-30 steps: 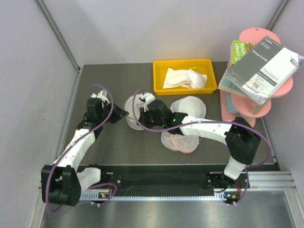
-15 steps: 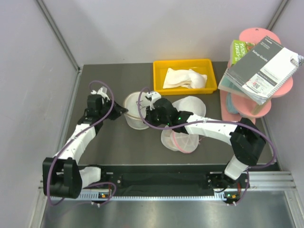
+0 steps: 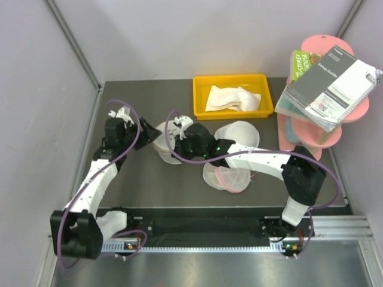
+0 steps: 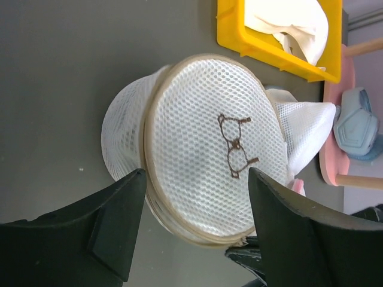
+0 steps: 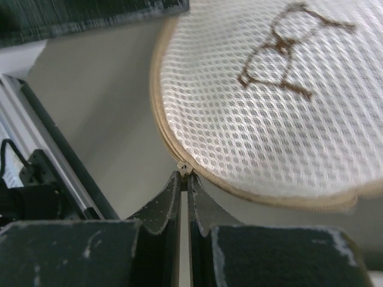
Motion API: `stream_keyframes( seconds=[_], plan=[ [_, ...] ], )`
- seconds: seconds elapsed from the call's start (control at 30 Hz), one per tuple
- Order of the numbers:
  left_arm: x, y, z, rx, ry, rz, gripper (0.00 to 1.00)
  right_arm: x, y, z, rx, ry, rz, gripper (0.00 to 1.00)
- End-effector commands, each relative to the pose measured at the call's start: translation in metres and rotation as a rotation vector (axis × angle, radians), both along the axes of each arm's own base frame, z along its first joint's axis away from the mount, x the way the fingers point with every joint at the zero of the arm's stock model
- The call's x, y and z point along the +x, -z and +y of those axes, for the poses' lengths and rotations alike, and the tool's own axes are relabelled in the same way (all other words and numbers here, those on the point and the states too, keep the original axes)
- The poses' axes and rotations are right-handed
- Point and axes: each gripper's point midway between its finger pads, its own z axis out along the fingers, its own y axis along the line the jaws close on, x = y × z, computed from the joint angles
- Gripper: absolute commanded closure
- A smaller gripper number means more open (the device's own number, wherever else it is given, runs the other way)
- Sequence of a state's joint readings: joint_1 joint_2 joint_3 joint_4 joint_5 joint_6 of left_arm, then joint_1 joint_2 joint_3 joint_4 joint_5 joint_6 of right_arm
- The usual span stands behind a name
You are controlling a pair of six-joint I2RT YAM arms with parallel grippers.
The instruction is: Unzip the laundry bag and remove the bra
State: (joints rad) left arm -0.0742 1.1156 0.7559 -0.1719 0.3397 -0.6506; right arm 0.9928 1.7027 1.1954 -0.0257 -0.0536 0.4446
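The laundry bag (image 4: 203, 143), a round white mesh pod with a beige rim and a brown eyeglasses mark, lies tilted on the dark table (image 3: 137, 179). In the top view the bag (image 3: 163, 145) sits between both arms. My left gripper (image 4: 196, 174) is open, its black fingers (image 4: 114, 227) spread on either side of the bag's near rim without touching it. My right gripper (image 5: 187, 174) is shut on the small zipper pull (image 5: 187, 168) at the bag's beige rim (image 5: 164, 128). The bra is hidden.
A yellow bin (image 3: 199, 110) holding white cloth stands behind the bag. A plain white mesh bag (image 3: 240, 133) and a pink-rimmed one (image 3: 230, 178) lie under the right arm. A pink stand (image 3: 326, 137) with books fills the right side.
My left gripper has opened and released the bag's left edge, drawing back a little. The bag has shifted slightly. My right gripper stays shut at the rim.
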Motion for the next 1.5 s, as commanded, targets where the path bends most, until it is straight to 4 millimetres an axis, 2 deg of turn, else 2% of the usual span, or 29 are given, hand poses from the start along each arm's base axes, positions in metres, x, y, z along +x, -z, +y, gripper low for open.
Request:
stream_keyframes(
  seconds=[0.0, 0.1, 0.2, 0.33, 0.37, 0.43, 0.47, 0.6, 0.9, 1.2, 1.23, 1.47],
  plan=[
    [-0.02, 0.005, 0.007, 0.016, -0.022, -0.001, 0.26, -0.007, -0.031, 0.04, 0.101, -0.068, -0.026, 1.0],
    [-0.03, 0.011, 0.005, 0.005, -0.013, 0.015, 0.27, -0.011, -0.036, 0.051, 0.115, -0.091, -0.03, 1.0],
    [-0.036, 0.018, 0.006, 0.002, -0.019, 0.033, 0.32, -0.013, -0.04, 0.056, 0.124, -0.098, -0.031, 1.0],
    [-0.037, 0.018, 0.001, -0.032, -0.012, 0.028, 0.51, -0.014, -0.038, 0.058, 0.122, -0.099, -0.028, 1.0],
    [-0.036, 0.017, 0.001, -0.038, -0.013, 0.022, 0.59, -0.015, -0.036, 0.057, 0.117, -0.101, -0.025, 1.0],
    [-0.035, 0.017, -0.002, -0.053, -0.008, 0.025, 0.66, -0.015, -0.037, 0.057, 0.118, -0.101, -0.025, 1.0],
    [-0.034, 0.019, -0.002, -0.055, -0.007, 0.03, 0.76, -0.015, -0.037, 0.056, 0.118, -0.098, -0.027, 1.0],
    [-0.03, 0.018, -0.003, -0.059, -0.004, 0.025, 1.0, -0.013, -0.036, 0.051, 0.105, -0.08, -0.033, 1.0],
    [-0.023, 0.015, -0.001, -0.045, -0.012, 0.017, 1.0, -0.011, -0.038, 0.038, 0.088, -0.047, -0.054, 1.0],
    [-0.019, 0.016, 0.001, -0.032, -0.017, 0.018, 1.0, -0.011, -0.029, 0.023, 0.065, -0.022, -0.047, 1.0],
    [-0.019, 0.015, 0.0, -0.032, -0.013, 0.015, 1.0, -0.013, -0.022, 0.017, 0.038, -0.018, -0.033, 1.0],
    [-0.018, 0.015, 0.002, -0.022, -0.02, 0.015, 1.0, -0.013, -0.017, 0.006, 0.022, 0.003, -0.033, 1.0]
  ],
)
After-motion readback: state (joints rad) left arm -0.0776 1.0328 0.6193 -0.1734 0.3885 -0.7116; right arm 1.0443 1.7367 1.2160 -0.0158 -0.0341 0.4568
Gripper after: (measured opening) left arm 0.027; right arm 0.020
